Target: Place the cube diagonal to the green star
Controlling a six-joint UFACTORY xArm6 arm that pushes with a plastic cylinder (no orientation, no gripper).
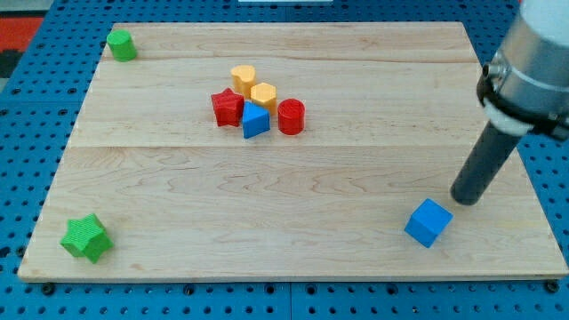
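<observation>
I can read no writing from here; no label, brand, number or sign shows on the counter (pixel 356 240), on any block, on the dark rod, or on the blue pegboard around the edges of the frame.

Dark rod enters from the view's upper right; my tip (pixel 464 199) sits just above-right of the blue cube (pixel 428 222). Green star (pixel 86 238) at the pale wooden board's (pixel 293 231) bottom-left corner, well apart. Green cylinder (pixel 121 44) at top-left corner.
</observation>
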